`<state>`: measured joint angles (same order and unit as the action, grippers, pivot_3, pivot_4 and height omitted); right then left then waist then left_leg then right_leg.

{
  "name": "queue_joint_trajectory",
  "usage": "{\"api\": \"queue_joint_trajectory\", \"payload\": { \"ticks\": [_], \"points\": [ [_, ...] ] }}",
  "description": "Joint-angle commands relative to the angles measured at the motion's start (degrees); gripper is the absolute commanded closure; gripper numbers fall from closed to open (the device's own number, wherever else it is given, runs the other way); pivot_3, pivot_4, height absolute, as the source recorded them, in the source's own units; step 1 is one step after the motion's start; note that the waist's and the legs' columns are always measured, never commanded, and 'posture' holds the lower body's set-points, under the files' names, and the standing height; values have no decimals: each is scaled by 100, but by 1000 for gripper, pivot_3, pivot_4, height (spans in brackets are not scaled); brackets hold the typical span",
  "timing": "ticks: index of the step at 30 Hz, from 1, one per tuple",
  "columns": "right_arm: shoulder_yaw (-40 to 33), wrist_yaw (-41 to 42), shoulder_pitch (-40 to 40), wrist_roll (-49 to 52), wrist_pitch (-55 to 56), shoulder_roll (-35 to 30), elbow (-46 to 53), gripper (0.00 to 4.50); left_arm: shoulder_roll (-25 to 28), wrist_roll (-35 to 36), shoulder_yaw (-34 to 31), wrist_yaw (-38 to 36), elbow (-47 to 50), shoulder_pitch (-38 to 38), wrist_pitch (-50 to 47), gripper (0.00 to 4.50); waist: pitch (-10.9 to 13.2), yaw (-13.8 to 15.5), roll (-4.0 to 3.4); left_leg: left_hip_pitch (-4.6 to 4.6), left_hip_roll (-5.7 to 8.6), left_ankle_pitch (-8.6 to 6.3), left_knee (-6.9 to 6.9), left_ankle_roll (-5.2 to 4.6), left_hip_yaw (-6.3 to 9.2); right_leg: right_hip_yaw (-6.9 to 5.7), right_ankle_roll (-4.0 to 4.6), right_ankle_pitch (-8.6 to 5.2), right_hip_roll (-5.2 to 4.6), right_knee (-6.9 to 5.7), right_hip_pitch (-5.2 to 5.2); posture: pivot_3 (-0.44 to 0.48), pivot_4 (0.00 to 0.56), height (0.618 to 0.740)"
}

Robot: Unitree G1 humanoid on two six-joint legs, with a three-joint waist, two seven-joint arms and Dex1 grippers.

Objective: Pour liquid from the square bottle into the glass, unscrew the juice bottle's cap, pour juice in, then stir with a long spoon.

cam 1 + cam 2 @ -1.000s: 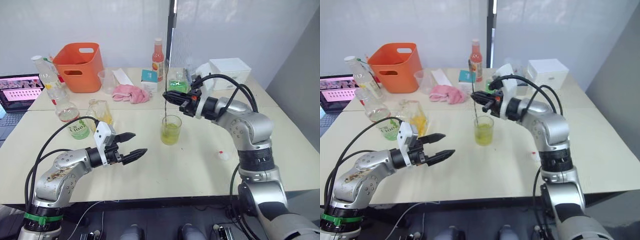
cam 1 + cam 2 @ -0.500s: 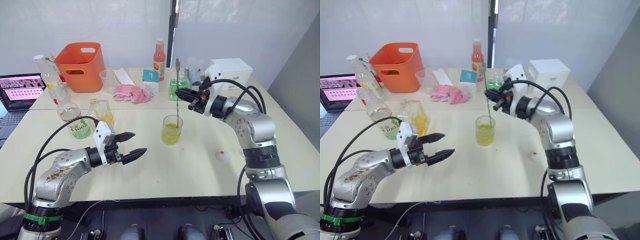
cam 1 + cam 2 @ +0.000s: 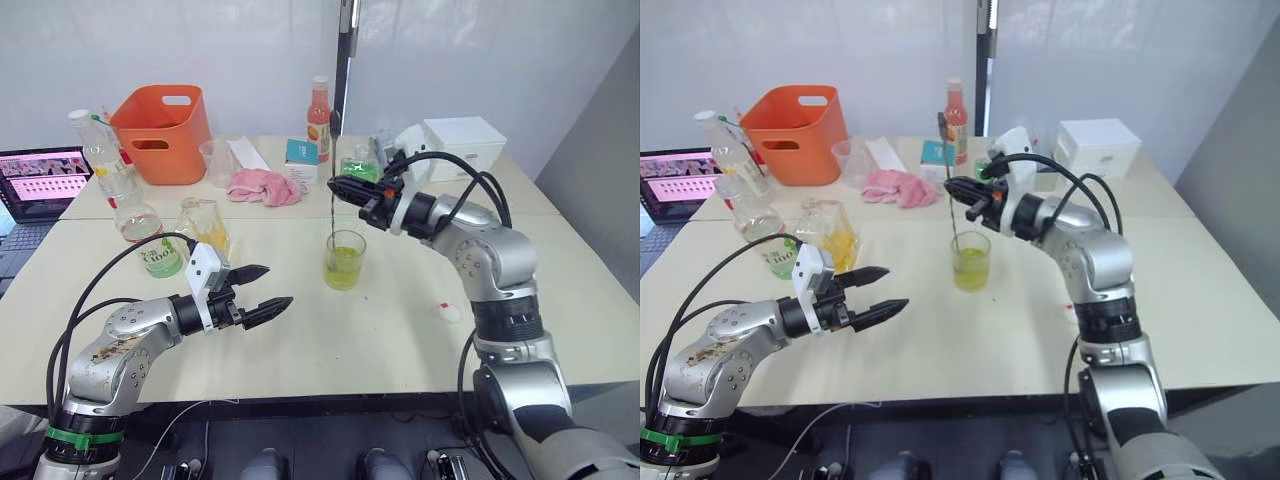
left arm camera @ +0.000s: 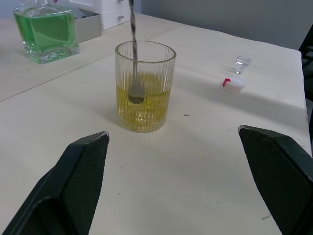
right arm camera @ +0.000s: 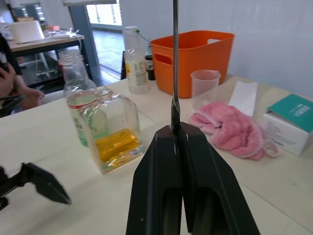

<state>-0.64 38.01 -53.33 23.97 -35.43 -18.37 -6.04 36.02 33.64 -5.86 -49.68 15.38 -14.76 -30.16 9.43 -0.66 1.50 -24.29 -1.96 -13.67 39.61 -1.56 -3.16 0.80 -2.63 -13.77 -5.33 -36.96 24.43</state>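
1. Currently on step four, stirring: my right gripper [image 3: 345, 189] is clamped on the spoon [image 4: 133, 54] partway up its shaft, holding it near upright above the glass [image 3: 344, 260].
2. Spoon bowl: submerged in the yellow-green mix, seen through the ribbed wall in the left wrist view.
3. Glass: mid-desk, upright, roughly half full.
4. Left gripper [image 3: 262, 293]: fingers spread wide, holding nothing, hovering low over the desk [image 3: 330, 340] and well short of the glass.
5. Square bottle [image 3: 203, 224]: upright at my left, some yellow-orange liquid left in it; I judge its pour done.
6. Juice bottle [image 3: 145, 232]: just beside the square bottle, neck uncapped.
7. Cap [image 4: 233, 84]: lying on the desk right of the glass, apart from it.
8. Next move, in my judgement: keep the spoon circling gently inside the rim without knocking the wall, then lift it straight out. The glass stands unbraced, so a sideways push could slide or tip it.
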Motion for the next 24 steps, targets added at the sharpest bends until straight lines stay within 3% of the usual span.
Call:
{"api": "queue_joint_trajectory", "payload": {
  "ticks": [1, 12, 24],
  "points": [
    [-154, -31, -93, -145, 444, -119, -69, 4500, 63, 35, -125, -43, 165, -18, 102, 23, 0, -5, 0, 0, 0, 0, -1, 0, -1, 1, 0, 0, 0, 1, 1, 0, 150, 715],
    [67, 413, 218, -33, -171, -862, 609, 4500, 71, 17, -105, -81, 156, -23, 98, 23, 0, 34, 0, 2, -1, 0, 2, -1, 2, -1, 0, 0, -4, 2, -6, 0, 150, 715],
    [-187, 164, 74, 358, -529, -504, 783, 4500, 52, 28, -37, -29, 154, -198, -10, 23, 0, -15, 0, 1, -2, 0, -1, -1, 1, 0, 0, 0, 1, 2, -2, 0, 150, 715]
  ]
}}
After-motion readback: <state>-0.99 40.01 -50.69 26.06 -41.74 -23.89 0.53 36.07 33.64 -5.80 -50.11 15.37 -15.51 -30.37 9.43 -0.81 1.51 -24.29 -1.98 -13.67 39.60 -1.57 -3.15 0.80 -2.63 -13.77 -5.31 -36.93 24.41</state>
